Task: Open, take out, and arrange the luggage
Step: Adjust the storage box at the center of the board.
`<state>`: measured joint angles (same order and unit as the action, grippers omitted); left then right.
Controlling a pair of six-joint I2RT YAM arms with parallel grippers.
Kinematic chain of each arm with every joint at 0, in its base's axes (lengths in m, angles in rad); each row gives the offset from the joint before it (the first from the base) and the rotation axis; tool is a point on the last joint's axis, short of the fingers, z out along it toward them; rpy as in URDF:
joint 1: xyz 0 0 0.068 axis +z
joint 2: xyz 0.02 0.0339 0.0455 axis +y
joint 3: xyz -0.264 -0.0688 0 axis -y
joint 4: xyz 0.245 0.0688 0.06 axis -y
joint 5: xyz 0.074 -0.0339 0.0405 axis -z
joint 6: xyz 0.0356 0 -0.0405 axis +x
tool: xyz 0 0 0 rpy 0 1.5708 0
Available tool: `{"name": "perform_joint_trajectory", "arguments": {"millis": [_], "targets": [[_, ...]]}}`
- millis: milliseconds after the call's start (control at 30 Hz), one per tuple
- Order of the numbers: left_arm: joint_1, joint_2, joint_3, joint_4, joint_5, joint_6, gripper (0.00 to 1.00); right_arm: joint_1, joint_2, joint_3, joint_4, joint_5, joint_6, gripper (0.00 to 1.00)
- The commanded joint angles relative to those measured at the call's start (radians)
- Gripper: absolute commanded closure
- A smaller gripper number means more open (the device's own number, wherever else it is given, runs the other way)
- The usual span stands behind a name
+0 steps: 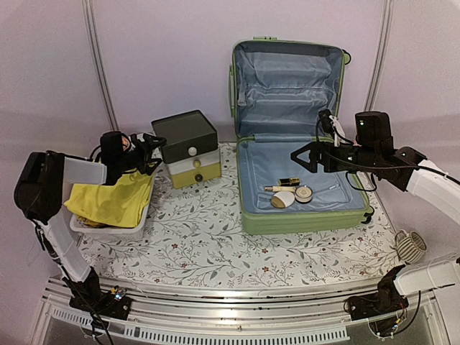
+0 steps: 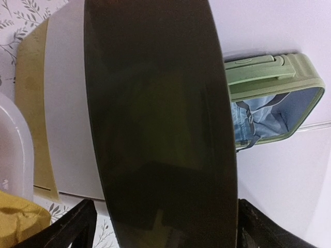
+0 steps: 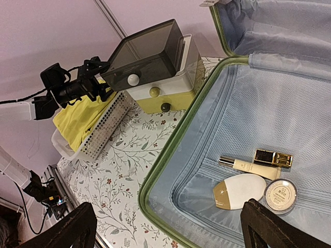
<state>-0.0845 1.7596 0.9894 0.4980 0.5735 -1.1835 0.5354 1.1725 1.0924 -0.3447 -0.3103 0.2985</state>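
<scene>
The light-green luggage point(image 1: 302, 219) lies open at centre right, its lid upright against the wall. On its pale blue lining rest an oval white-and-gold bottle point(image 3: 240, 190), a round compact point(image 3: 281, 195), a slim tube point(image 3: 248, 166) and a gold case point(image 3: 272, 157). My right gripper point(image 1: 300, 157) hangs open above the lower half, near the hinge, with nothing between them. My left gripper point(image 1: 152, 152) is open beside the drawer box, whose dark lid point(image 2: 155, 129) fills the left wrist view. Part of the luggage point(image 2: 269, 72) shows behind it.
A white mesh basket point(image 1: 108, 230) with a yellow cloth point(image 1: 115, 198) sits at the left under the left arm. The dark-lidded white-and-yellow drawer box point(image 1: 188, 147) stands between basket and luggage. A striped round object point(image 1: 410, 246) lies at the right edge of the floral tablecloth.
</scene>
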Motion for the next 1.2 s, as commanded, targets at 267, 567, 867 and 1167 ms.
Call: {"name": "perform_joint_trajectory", "arguments": {"millis": [267,567,867,1167], "targets": [[0.004,0.026,0.028,0.108,0.026,-0.06,0.28,-0.006,-0.003,0.011,-0.002,-0.005,0.001,0.01],[-0.003,0.022,0.03,0.138,0.013,-0.092,0.3,-0.006,-0.002,0.007,-0.002,-0.006,0.001,0.01],[-0.003,-0.003,0.044,0.192,-0.064,-0.131,0.32,-0.005,-0.005,0.009,-0.005,-0.005,0.0,0.01],[-0.016,-0.006,0.056,0.219,-0.138,-0.136,0.32,-0.006,-0.007,0.008,-0.009,-0.004,0.0,0.01]]}}
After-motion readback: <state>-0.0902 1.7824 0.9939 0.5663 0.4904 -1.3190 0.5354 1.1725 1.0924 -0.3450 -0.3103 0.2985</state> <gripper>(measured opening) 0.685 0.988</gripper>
